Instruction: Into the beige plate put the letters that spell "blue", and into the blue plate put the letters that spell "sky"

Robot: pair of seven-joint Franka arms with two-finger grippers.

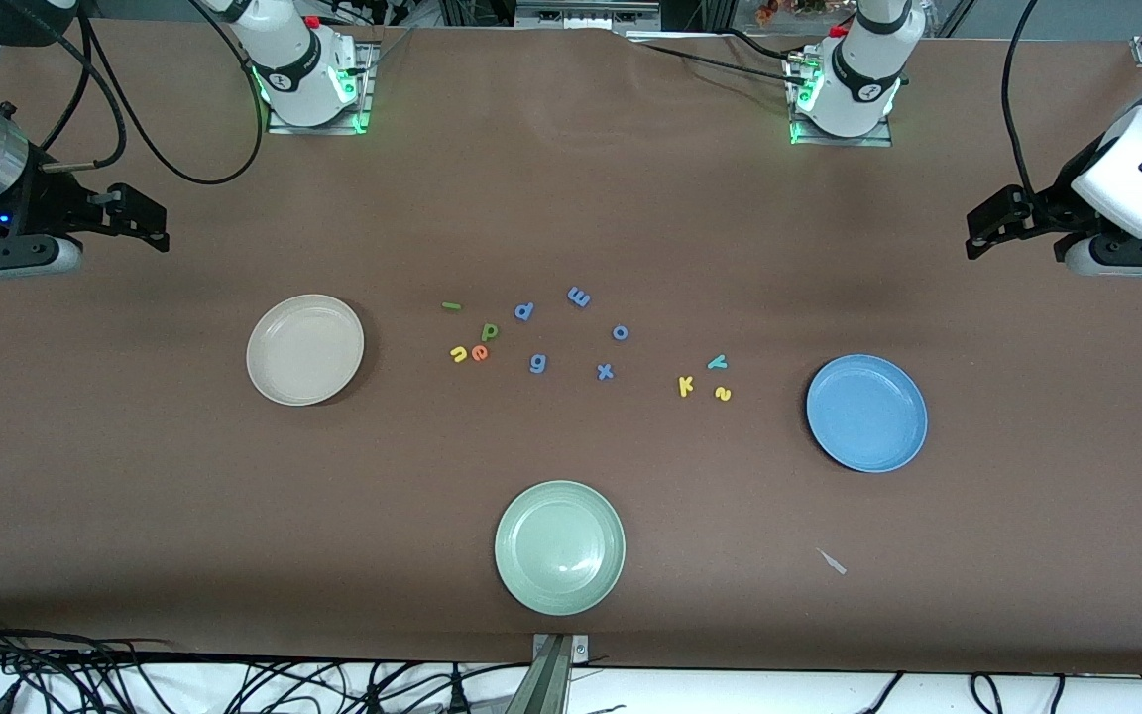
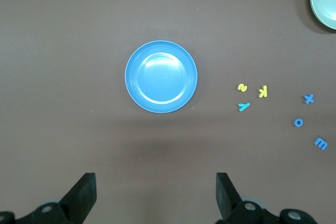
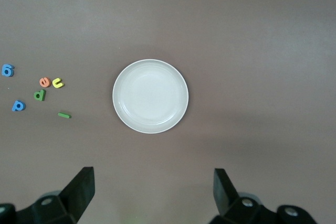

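The beige plate lies empty toward the right arm's end. Beside it, toward the middle, are the green l, green p, yellow u and orange e. The blue plate lies empty toward the left arm's end, with the yellow k, yellow s and teal y beside it. My right gripper hangs open, high over the table's end. My left gripper hangs open over the other end.
A pale green plate sits nearest the front camera, mid-table. Several blue letters lie scattered between the two letter groups. A small pale scrap lies near the front edge. Cables run along the table's edges.
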